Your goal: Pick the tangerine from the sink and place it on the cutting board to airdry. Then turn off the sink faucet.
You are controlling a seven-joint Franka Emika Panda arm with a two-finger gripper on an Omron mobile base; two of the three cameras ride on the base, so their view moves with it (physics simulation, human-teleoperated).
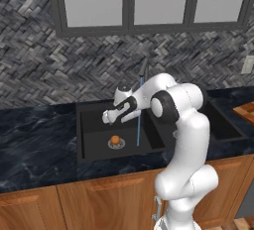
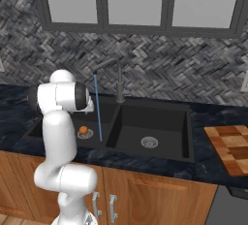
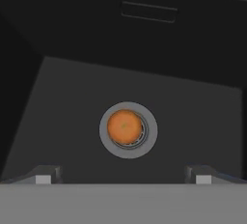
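While the gripper hung above the left basin of the sink, its fingers stood spread wide apart and held nothing. The tangerine rested on the round silver drain at the bottom of that basin, directly below the hand and between the two fingertips as seen in the hand view. A thin blue stream fell from the sink faucet into the same basin, just beside the fruit. The cutting board lay on the dark counter to the right of the sink, well apart from the tangerine.
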